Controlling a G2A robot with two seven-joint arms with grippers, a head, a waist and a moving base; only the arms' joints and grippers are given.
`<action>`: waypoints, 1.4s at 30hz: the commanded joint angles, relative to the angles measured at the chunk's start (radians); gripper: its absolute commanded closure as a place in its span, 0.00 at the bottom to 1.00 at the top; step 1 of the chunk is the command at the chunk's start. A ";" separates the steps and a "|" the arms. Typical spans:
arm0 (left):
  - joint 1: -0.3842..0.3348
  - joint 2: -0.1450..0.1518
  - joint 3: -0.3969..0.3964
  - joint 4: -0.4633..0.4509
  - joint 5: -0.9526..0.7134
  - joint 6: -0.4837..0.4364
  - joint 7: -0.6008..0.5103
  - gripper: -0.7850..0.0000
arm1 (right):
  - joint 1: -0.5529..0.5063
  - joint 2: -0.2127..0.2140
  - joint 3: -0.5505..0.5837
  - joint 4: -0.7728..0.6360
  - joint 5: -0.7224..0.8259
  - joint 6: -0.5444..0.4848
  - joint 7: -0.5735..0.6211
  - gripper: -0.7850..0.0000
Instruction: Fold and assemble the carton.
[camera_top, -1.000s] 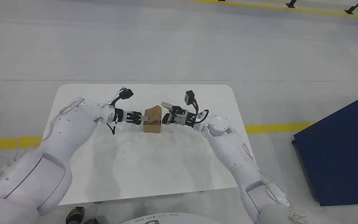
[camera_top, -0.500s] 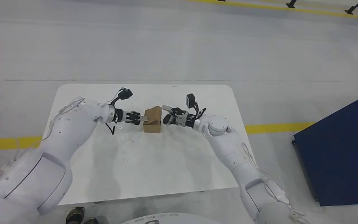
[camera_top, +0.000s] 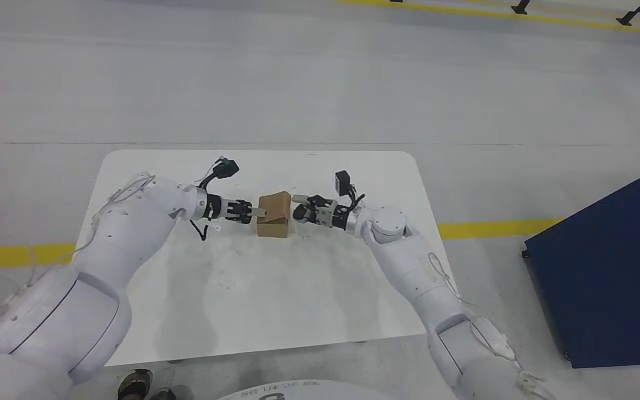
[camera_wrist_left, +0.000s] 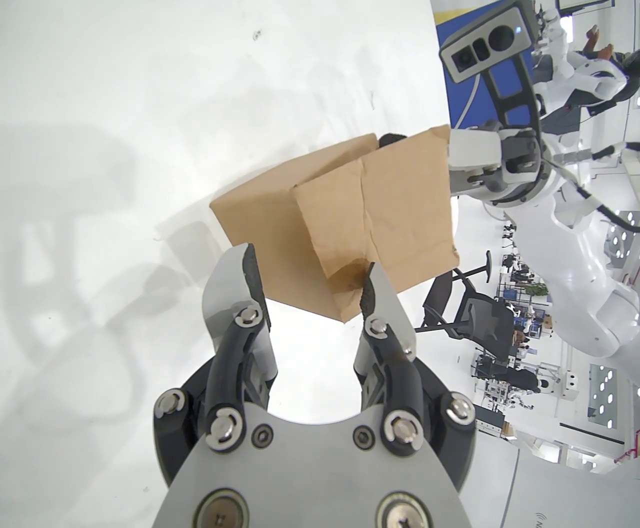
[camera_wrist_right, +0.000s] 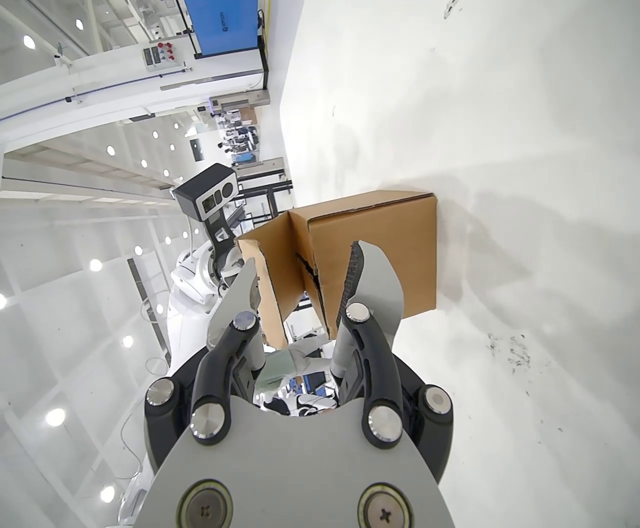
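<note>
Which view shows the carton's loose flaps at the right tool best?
Right wrist view: two flaps of the carton stick out into the open right tool, edges plain. Left wrist view shows the carton's opposite end. Top view shows a small brown block, flaps hard to make out.

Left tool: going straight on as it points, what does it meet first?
The carton. Its folded corner sits just ahead, between the tips of the open left tool, so it is probably the first contact. Depth is unclear.

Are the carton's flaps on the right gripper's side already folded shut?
No: the right wrist view shows two flaps of the carton sticking out loose, between the open jaws of the right gripper.
</note>
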 joint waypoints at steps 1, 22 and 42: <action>0.000 -0.001 -0.001 0.001 0.002 0.000 0.002 0.51 | -0.003 0.002 0.001 -0.005 -0.012 0.003 0.002 0.57; -0.001 -0.007 -0.006 0.001 0.030 0.019 -0.005 0.53 | 0.000 -0.001 -0.036 -0.034 -0.072 0.063 -0.027 0.56; -0.010 -0.012 -0.028 -0.004 0.023 -0.039 0.051 0.38 | -0.014 0.007 0.011 0.007 -0.002 0.044 -0.007 0.57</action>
